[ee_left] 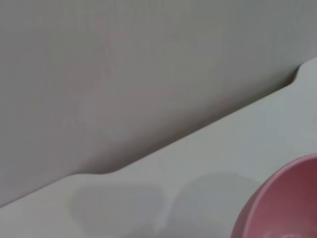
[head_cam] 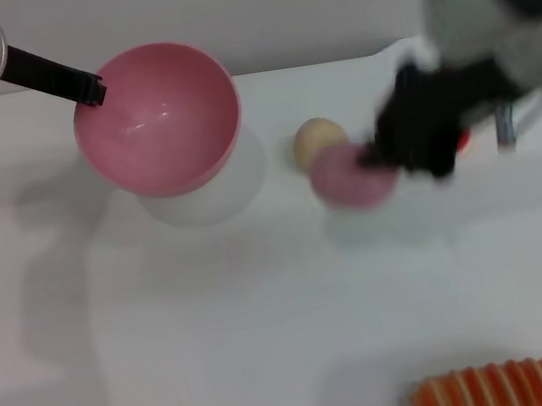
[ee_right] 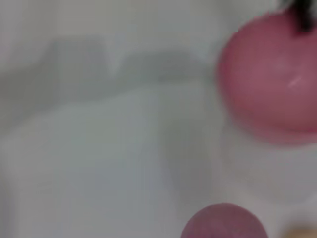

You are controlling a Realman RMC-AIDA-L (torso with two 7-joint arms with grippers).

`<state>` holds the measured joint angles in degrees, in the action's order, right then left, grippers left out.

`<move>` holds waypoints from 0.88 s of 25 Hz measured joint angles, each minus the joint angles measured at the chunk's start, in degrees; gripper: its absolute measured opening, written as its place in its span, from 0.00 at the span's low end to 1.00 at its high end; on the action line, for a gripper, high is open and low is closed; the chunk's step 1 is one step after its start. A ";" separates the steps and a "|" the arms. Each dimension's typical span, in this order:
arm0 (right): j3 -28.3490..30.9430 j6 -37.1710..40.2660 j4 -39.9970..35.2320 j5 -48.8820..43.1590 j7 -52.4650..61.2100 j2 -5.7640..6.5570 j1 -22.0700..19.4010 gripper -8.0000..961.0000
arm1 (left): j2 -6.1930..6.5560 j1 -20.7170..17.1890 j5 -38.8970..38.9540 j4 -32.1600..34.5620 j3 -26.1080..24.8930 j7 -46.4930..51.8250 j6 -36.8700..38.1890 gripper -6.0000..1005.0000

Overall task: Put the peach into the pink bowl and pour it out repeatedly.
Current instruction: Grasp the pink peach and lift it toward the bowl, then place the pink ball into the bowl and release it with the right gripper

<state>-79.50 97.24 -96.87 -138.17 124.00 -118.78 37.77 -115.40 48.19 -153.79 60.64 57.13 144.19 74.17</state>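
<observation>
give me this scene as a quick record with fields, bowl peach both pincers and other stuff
pink bowl: lifted off the table, tilted, empty, held at its rim
left pincer: shut on the bowl's rim
peach: held up off the table, outside the bowl
right pincer: shut on the peach
beige ball: between bowl and peach
striped orange item: near table edge

bowl: the pink bowl hangs off my left gripper, above the table, on my left.
peach: the peach is right of the bowl, held up in my right gripper.
ball: the ball is just behind the peach, on the table.
striped item: the striped item lies nearest me, on my right.
</observation>
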 joint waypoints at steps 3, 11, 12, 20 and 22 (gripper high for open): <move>4.05 0.06 -8.02 0.05 -0.02 -0.02 0.85 0.07 | -0.11 -0.04 0.06 0.00 0.00 -0.31 0.22 0.04; 7.27 -4.35 -9.47 2.34 -0.85 0.06 2.98 0.10 | -0.62 -0.01 0.31 0.00 0.36 -0.56 0.90 0.04; 6.82 -5.48 -8.19 2.41 -1.07 0.05 2.99 0.10 | -1.44 0.03 0.39 0.22 0.81 -0.58 1.71 0.04; 0.41 -14.54 4.20 2.84 -2.96 -0.04 3.65 0.12 | -2.32 0.96 1.22 0.92 3.61 -0.34 3.73 0.04; -0.62 -15.59 6.76 3.69 -3.63 -0.05 4.17 0.13 | -2.41 1.17 1.60 1.04 4.67 -0.16 3.84 0.04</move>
<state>-80.13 81.65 -90.11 -134.48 120.37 -118.83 41.94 -117.80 49.36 -152.19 61.68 61.80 144.03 78.01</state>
